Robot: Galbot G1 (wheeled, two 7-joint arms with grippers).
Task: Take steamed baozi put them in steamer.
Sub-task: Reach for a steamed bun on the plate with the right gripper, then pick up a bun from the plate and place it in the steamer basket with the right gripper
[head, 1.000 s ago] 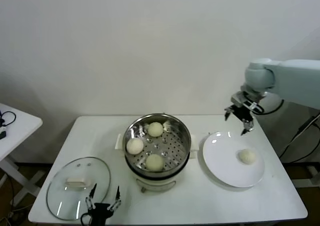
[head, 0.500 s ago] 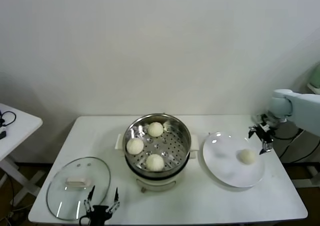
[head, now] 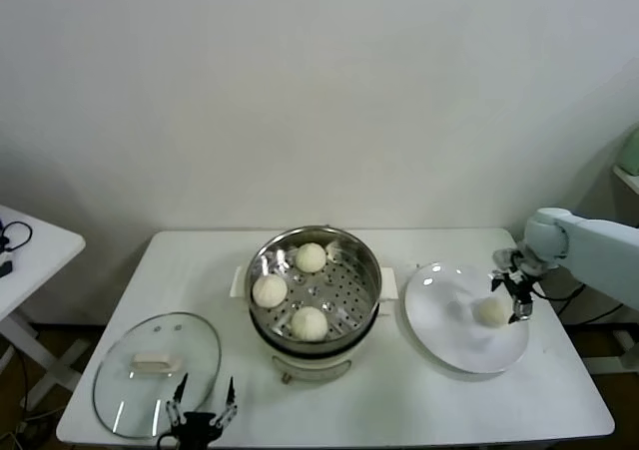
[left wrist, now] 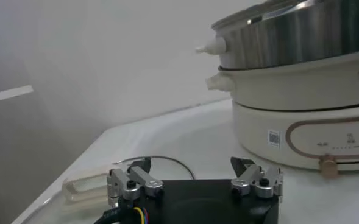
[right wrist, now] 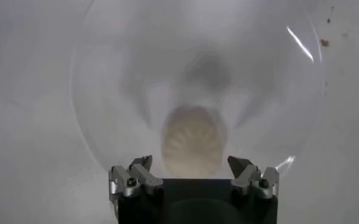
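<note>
The steel steamer point(head: 371, 270) stands mid-table on its white base and holds three cream baozi point(head: 311, 257), point(head: 270, 290), point(head: 310, 322). A fourth baozi point(head: 491, 311) lies on the white plate point(head: 444, 335) to the right; in the right wrist view this baozi point(right wrist: 192, 148) sits just ahead of the jaws. My right gripper point(head: 509, 292) is open, hovering just above and beside that baozi point(right wrist: 191, 167). My left gripper point(head: 200, 415) is open and empty at the table's front edge, near the steamer's base point(left wrist: 301, 122).
A round glass lid point(head: 155, 370) lies flat at the front left, just beside the left gripper; its rim shows in the left wrist view point(left wrist: 161, 161). A small white side table point(head: 25, 250) stands to the far left. A wall is behind.
My right gripper has come down from above the plate's far edge to the baozi on the plate. The left arm has stayed put.
</note>
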